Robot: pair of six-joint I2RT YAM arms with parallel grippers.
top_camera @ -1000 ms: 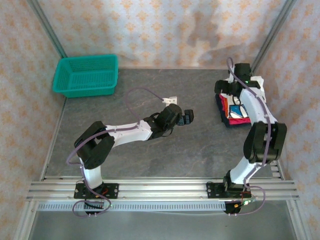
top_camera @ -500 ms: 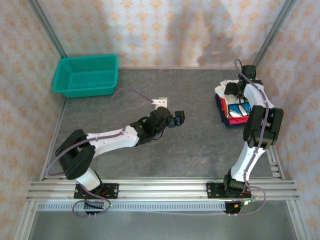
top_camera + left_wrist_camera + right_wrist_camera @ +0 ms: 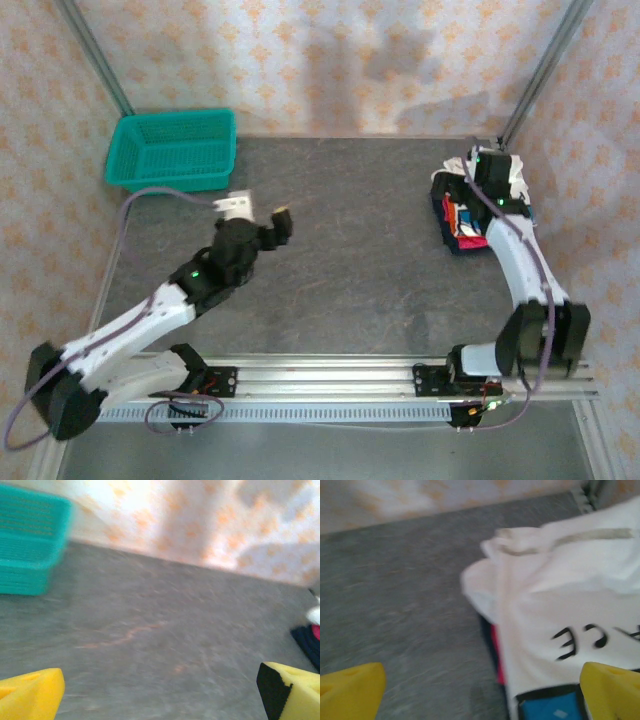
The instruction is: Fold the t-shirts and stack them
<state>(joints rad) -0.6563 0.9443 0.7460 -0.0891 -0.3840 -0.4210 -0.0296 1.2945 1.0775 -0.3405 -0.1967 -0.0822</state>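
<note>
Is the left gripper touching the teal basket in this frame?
Apart. The top view shows bare grey table between the left gripper and the teal basket; in the left wrist view the basket lies well ahead of the open gripper.

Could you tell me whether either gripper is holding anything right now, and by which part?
Nothing is held: the left gripper is open over the table, and the right gripper is open by the white t-shirt, not gripping it.

Grey table (image 3: 350,260): teal basket (image 3: 175,150); stacked t-shirts (image 3: 456,216)
</note>
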